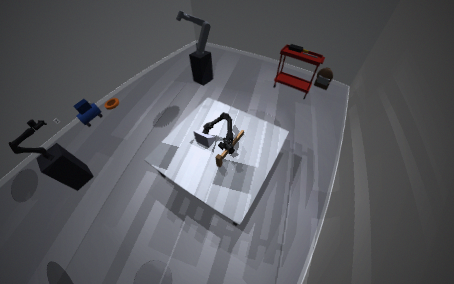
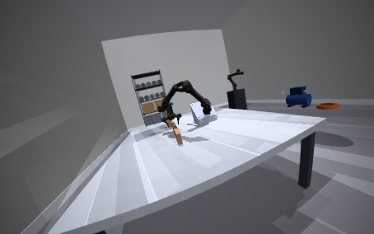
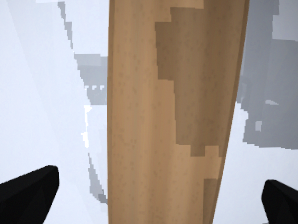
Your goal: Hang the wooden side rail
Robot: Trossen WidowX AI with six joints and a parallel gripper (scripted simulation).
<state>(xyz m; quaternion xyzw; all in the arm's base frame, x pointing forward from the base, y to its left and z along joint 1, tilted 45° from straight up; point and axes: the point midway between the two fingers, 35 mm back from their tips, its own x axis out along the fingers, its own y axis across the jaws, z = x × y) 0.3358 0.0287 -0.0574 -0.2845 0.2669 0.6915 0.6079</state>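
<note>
The wooden side rail (image 1: 239,136) (image 3: 140,100) is a long light-brown bar and runs up to the headboard post (image 1: 219,160) (image 2: 178,137), a short wooden block nearer the table's middle. The views are too small to tell whether rail and post touch. My gripper (image 1: 228,148) (image 2: 171,120) (image 3: 161,183) is open and empty over the rail. In the wrist view its black fingers stand wide on either side of the rail, with space on both sides. The steel hooks, the slot and its pins cannot be made out.
A pale tilted panel (image 1: 204,138) (image 2: 199,114) stands on the white table (image 1: 200,180) (image 2: 247,140) beside the arm's base. Patchy shadows lie around the rail. A red cart (image 1: 294,82), a blue compressor (image 1: 88,113) (image 2: 299,100) and other arms on black pedestals stand away from the table.
</note>
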